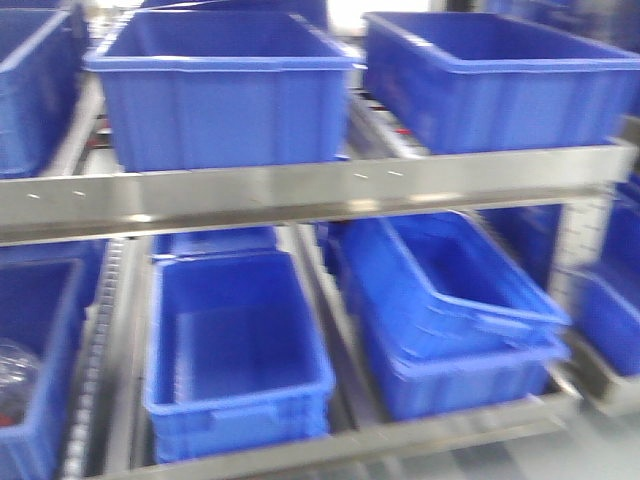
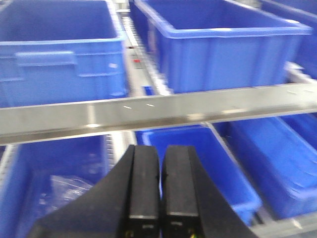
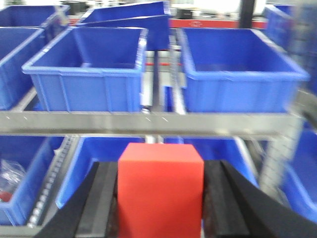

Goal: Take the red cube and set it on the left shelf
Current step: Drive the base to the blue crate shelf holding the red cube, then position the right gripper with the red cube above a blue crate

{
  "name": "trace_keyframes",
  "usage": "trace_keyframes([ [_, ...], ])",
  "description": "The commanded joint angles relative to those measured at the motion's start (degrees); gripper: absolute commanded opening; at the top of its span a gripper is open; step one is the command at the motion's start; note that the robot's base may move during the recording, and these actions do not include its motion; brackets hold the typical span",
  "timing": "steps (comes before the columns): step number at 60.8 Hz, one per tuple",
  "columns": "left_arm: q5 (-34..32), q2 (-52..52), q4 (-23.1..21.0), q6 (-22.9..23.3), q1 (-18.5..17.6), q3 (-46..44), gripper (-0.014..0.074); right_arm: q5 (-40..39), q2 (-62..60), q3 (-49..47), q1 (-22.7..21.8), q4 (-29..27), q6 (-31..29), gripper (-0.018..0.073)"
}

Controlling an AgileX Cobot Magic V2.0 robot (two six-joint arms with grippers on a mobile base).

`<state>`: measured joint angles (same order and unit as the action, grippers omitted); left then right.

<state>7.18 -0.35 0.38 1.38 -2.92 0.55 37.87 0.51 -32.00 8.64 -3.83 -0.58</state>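
The red cube fills the lower middle of the right wrist view, clamped between the black fingers of my right gripper, which is shut on it. It hangs in front of the shelf's brushed steel front rail. My left gripper is shut with nothing between its pads, below and in front of the same rail. In the front-facing view the rail runs across the frame under two blue crates; neither gripper nor the cube shows there.
Big blue crates stand on the upper level. Below are an empty crate and tilted stacked crates. A clear plastic bag lies in the lower left crate. More crates flank both sides.
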Motion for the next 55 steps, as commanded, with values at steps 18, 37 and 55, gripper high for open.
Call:
trace_keyframes([
  [18, -4.9, -0.8, -0.4, 0.0, -0.4, 1.3, 0.0102, -5.6, 1.0, -1.4, -0.2, 0.2, -0.1, 0.0172],
  [37, -4.9, -0.8, -0.4, 0.0, -0.4, 1.3, 0.0102, -5.6, 1.0, -1.4, -0.2, 0.2, -0.1, 0.0172],
  [55, -4.9, -0.8, -0.4, 0.0, -0.4, 1.3, 0.0102, -5.6, 1.0, -1.4, -0.2, 0.2, -0.1, 0.0172],
])
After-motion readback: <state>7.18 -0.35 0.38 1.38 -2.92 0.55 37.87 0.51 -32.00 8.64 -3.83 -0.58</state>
